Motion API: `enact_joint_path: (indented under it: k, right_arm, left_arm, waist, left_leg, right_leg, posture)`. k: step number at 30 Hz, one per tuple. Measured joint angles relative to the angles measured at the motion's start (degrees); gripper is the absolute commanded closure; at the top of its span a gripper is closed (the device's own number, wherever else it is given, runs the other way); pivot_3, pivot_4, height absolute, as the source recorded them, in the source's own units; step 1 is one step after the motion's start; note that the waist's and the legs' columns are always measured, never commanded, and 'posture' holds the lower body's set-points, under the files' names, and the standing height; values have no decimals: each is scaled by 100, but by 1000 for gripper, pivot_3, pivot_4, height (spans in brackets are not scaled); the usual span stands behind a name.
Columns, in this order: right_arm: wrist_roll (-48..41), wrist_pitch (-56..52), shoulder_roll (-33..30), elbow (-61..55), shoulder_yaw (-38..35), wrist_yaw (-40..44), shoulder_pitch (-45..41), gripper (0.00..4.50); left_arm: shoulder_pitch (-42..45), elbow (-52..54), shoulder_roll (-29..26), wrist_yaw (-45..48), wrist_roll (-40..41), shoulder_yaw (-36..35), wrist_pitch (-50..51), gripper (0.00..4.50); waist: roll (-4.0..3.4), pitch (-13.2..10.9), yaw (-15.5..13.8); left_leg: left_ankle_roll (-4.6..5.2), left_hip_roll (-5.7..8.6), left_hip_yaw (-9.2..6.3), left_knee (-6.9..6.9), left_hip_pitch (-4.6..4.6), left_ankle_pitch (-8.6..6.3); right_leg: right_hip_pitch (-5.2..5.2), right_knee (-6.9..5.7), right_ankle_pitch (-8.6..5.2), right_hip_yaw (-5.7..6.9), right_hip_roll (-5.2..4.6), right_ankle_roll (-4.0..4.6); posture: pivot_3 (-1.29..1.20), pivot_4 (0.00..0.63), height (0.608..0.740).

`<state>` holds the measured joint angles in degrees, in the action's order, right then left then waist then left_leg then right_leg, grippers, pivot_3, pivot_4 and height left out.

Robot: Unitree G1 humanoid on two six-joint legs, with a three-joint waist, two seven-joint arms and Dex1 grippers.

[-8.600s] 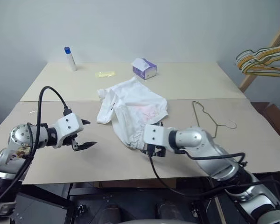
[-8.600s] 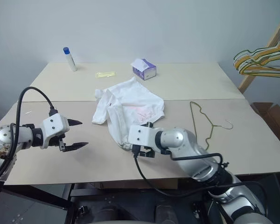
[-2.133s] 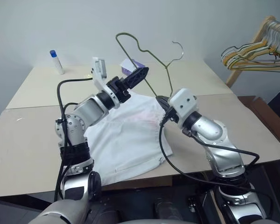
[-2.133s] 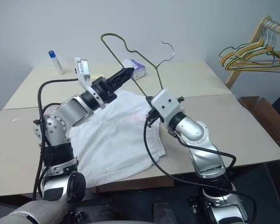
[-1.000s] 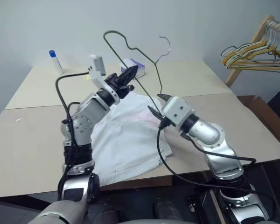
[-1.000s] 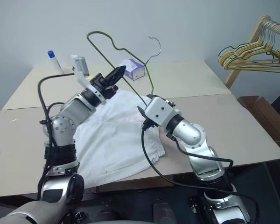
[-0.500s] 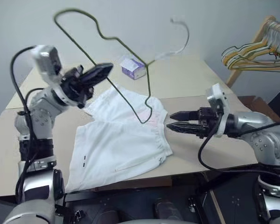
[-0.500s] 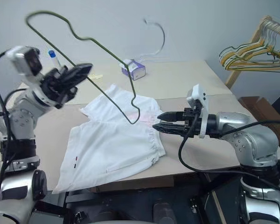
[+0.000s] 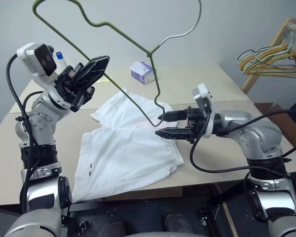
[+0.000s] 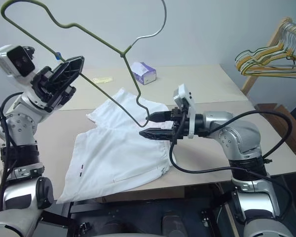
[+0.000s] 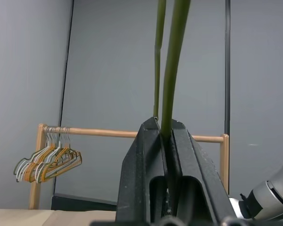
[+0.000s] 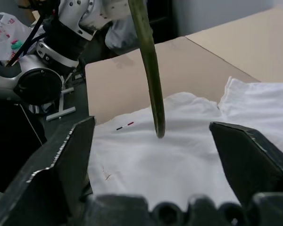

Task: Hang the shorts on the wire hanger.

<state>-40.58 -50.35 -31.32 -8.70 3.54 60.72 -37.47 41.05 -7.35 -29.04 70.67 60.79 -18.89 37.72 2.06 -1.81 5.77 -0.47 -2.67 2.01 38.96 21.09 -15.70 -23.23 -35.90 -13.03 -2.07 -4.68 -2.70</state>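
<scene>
Hanger up in left gripper, shorts flat on worktop

Left gripper (image 9: 91, 72) clenched on the wire hanger (image 9: 119, 33), held high over the worktop's (image 9: 222, 84) left side. Its lower bend hangs between the fingers of the right gripper (image 9: 163, 125), spread wide, grasping nothing. Shorts (image 9: 126, 150) lie spread by the front edge, under that bend, not touching it
</scene>
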Motion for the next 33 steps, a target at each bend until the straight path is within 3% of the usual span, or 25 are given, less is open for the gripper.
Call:
enact_joint_path:
  k: [12, 15, 25, 26, 28, 33]
  right_arm:
    - [-5, -231, 272, 286, 283, -193, -350, 48]
    - [-6, -261, 269, 330, 305, -149, -406, 636]
    - [-1, -266, 277, 396, 319, -174, -432, 4251]
    - [-5, -266, 274, 386, 349, -127, -432, 4464]
    - [0, -266, 274, 370, 402, -107, -431, 4464]
    - [0, -266, 278, 371, 401, -171, -429, 4500]
  left_arm:
    - [-13, -5, 58, -30, -4, -1, -18, 4500]
    - [-13, -11, 59, -29, -6, -1, -20, 4500]
    - [-13, -14, 148, -29, -96, 7, -37, 4500]
    - [-13, -31, 147, -56, -133, -4, -58, 4500]
    - [-13, -55, 148, -65, -185, -6, -92, 4500]
    - [-31, -69, 159, -189, -455, 135, -124, 3115]
  waist:
    - [0, 0, -12]
    - [0, 0, -13]
    - [0, 0, -11]
    - [-1, 0, -8]
    - [-1, 0, -3]
    - [-1, 0, -5]
  left_leg:
    - [0, -1, 0, 0, 0, 0]
    - [0, -1, 0, 0, 1, 0]
    - [0, -1, 1, 0, 0, 0]
    - [0, -1, 1, 0, 0, 0]
    - [0, -3, 1, 0, 1, 0]
    - [0, -3, 1, 0, 0, 0]
  right_leg:
    - [-1, 0, 0, 0, 1, 1]
    - [-1, 0, 0, 0, 1, 1]
    - [-1, 0, 1, -1, 2, 1]
    - [-1, 0, 1, -1, 2, 1]
    - [-1, 0, 1, 0, 4, 1]
    - [-1, 0, 1, 0, 4, 2]
  posture:
    - [-75, 0, 740]
    - [-75, 0, 740]
    - [-80, 0, 740]
    - [-80, 0, 740]
    - [-82, 0, 740]
    - [-85, 0, 740]
